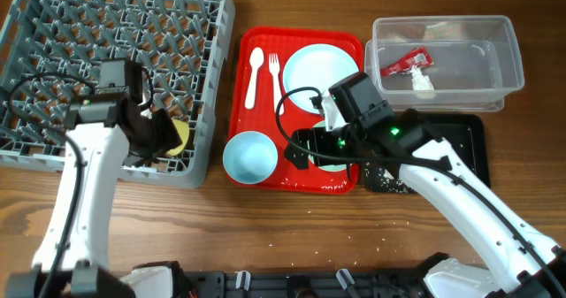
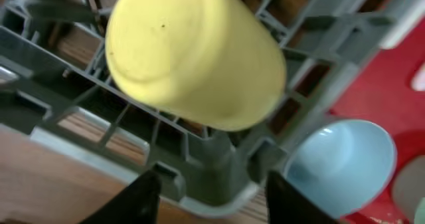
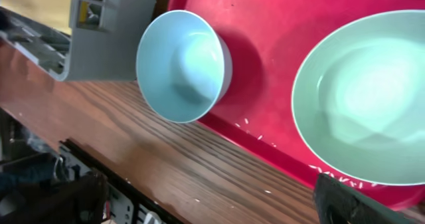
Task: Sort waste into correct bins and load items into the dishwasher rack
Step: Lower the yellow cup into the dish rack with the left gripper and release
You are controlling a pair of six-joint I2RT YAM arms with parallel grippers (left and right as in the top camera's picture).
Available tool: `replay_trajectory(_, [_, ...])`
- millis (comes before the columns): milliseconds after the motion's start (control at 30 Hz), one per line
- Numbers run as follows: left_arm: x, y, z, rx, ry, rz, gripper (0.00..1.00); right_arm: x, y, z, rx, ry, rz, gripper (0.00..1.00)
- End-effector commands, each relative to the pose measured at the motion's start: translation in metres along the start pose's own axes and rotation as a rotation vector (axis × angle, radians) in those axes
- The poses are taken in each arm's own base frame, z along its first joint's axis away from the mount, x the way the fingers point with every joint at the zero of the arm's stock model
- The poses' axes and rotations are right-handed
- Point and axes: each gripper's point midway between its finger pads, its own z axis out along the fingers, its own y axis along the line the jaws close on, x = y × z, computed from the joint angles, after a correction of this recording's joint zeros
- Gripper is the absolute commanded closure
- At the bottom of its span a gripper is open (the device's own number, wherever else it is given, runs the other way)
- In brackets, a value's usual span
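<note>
**A:** Where's the yellow cup [image 2: 192, 54]?

**B:** Tilted in the rack's [image 1: 217, 59] near right corner, just beyond your left end effector [image 2: 216, 197], which is parted and holding nothing.

**A:** Which bowl is closer?

**B:** The green bowl [image 3: 362, 98], right beneath your right end effector [image 1: 305, 148], which is wide and empty. The blue bowl [image 1: 250, 156] lies left of it, at the red tray's [image 1: 265, 121] near left corner.

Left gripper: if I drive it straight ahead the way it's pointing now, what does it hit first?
Probably the yellow cup, directly ahead of the open jaws of the left gripper; the dishwasher rack lies just beyond it. Depth is hard to judge here.
</note>
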Motion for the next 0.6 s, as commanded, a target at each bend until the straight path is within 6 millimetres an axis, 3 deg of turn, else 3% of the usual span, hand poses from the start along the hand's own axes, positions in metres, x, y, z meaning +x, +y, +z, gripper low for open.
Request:
replay_trajectory(0, [-0.005, -0.017, -0.08, 0.159, -0.235, 0.051, 0.3, -0.003, -0.004, 0.0, 0.027, -0.016, 0.001, 0.0])
replay_trajectory(67, [0.002, -0.013, -0.104, 0.183, -0.322, 0.055, 0.3, -0.003, -0.004, 0.0, 0.027, -0.015, 0.001, 0.0])
replay_trajectory(100, [-0.002, 0.002, -0.115, 0.121, -0.399, 0.038, 0.63, -0.003, -0.004, 0.0, 0.026, -0.015, 0.002, 0.0])
replay_trajectory(133, [-0.007, 0.015, -0.117, 0.046, -0.434, 0.018, 0.87, -0.002, -0.004, 0.0, 0.027, -0.012, 0.003, 0.0])
replay_trajectory(167, [-0.011, 0.022, -0.114, 0.001, -0.446, 0.008, 0.96, -0.002, -0.004, 0.0, 0.028, -0.011, 0.004, 0.0])
replay_trajectory(233, [-0.026, 0.03, -0.088, -0.076, -0.42, -0.048, 0.96, -0.001, -0.005, 0.0, 0.03, -0.006, 0.006, 0.0])
replay_trajectory(367, [-0.059, 0.017, -0.032, -0.105, -0.322, -0.072, 0.95, 0.003, -0.007, 0.0, 0.037, 0.008, 0.019, 0.0])
replay_trajectory(400, [-0.067, 0.015, -0.009, -0.125, -0.278, -0.069, 0.96, 0.003, -0.007, 0.0, 0.038, 0.01, 0.02, 0.0])
replay_trajectory(467, [-0.066, 0.011, 0.012, -0.117, -0.217, -0.063, 0.96, 0.003, -0.007, 0.0, 0.038, 0.009, 0.019, 0.0])
replay_trajectory(567, [-0.05, -0.012, 0.019, 0.009, -0.118, -0.05, 0.96, 0.001, -0.006, 0.0, 0.034, 0.001, 0.015, 0.0])
